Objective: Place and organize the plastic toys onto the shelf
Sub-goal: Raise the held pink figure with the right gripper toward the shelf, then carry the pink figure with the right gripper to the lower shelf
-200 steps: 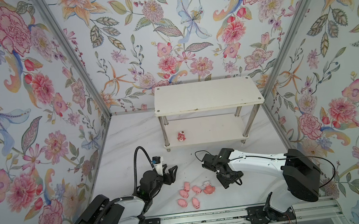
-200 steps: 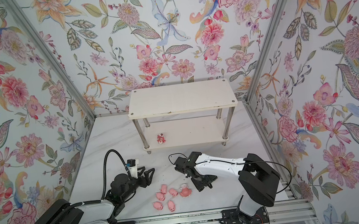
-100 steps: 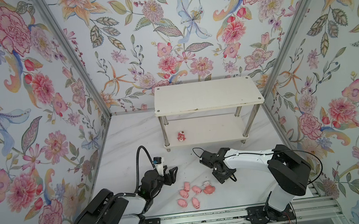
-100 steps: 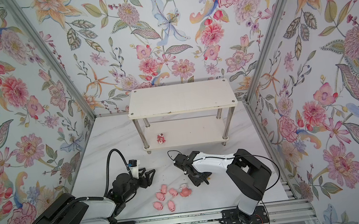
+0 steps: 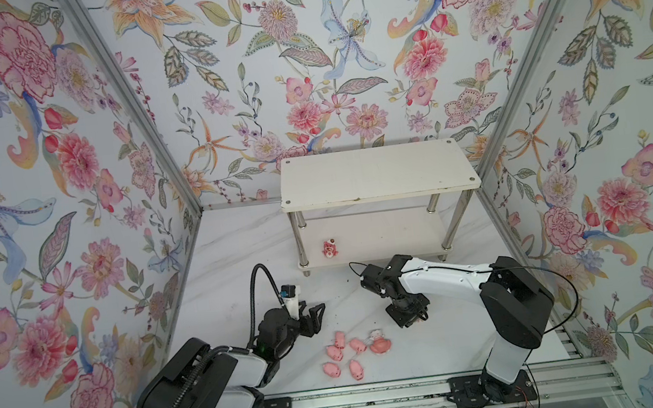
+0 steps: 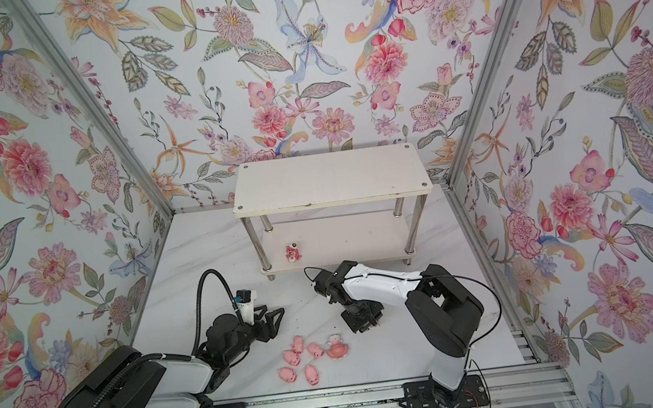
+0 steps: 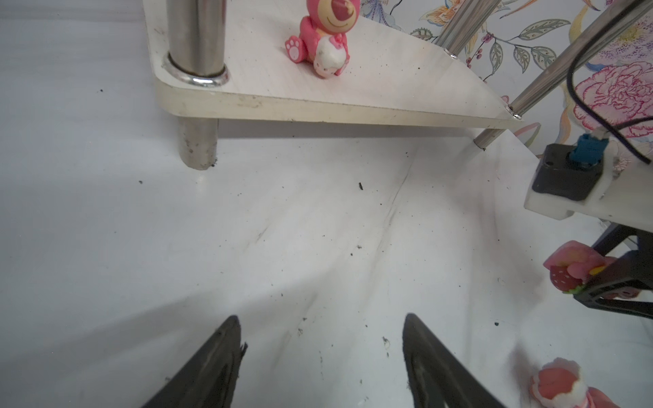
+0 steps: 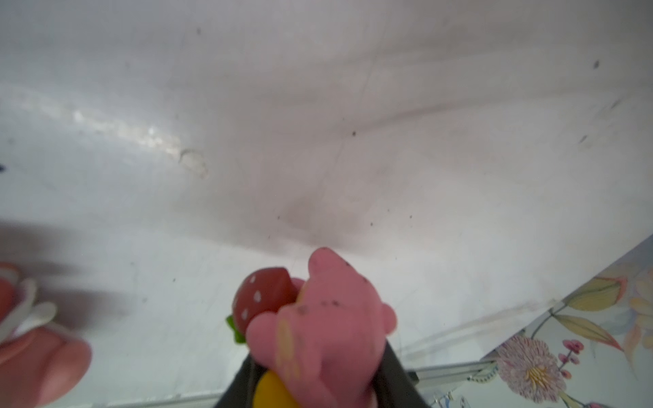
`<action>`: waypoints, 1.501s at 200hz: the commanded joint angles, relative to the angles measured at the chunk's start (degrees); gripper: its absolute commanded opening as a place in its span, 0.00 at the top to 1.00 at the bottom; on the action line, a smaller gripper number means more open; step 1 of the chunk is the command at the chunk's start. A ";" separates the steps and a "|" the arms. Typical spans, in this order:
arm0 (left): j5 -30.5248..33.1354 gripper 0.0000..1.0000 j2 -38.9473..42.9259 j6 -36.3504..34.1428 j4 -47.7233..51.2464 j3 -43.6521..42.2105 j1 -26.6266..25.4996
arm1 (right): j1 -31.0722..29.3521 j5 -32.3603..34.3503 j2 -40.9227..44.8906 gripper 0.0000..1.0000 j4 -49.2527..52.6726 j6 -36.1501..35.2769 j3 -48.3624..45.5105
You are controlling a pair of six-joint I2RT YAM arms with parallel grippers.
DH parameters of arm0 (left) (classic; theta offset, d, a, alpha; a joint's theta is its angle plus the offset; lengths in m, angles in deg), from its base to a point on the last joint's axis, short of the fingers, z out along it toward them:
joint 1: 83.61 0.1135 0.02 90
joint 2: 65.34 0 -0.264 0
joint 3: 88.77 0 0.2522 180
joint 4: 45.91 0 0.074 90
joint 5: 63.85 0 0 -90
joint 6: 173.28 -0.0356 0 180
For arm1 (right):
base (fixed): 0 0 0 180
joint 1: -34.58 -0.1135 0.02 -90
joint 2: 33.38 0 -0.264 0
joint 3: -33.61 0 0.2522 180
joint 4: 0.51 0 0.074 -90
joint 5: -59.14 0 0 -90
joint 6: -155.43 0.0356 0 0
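**A:** What did the right gripper have?

**B:** Its fingers were clamped on a pink figurine with a strawberry.

**A:** And the left gripper?

**B:** It was spread wide and empty. A pink-and-white figurine lay just beside the right gripper, with five pink pigs next to it. The red-pink bear sat on the lower tier of the shelf.

Robot test cell, looks like a lab rig, my left arm and right arm bolted to an aluminium rail, marble-look tabletop, floral printed wall panels on metal corner posts, exposed cable.
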 commanded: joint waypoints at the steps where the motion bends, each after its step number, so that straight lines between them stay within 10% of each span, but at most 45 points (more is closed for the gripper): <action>1: -1.23 0.27 0.91 0.31 -1.60 0.60 0.10 | -1.99 -7.44 -1.02 0.82 13.90 0.84 1.21; 72: 0.36 0.27 7.59 -0.50 1.58 -0.67 0.08 | -5.19 -11.24 -9.21 0.78 18.04 -4.96 -0.99; 157: 0.42 0.27 7.01 -0.54 0.99 -0.76 0.11 | -4.09 -6.35 -15.56 0.31 13.34 -6.48 4.74; 217: 0.17 0.27 5.37 -0.27 -0.03 -0.54 0.14 | 0.71 -3.87 5.49 0.23 9.55 2.80 1.61; 300: -0.40 0.27 2.11 0.22 -2.31 -0.17 -0.05 | 7.71 -16.76 42.59 0.21 -19.14 16.74 -29.63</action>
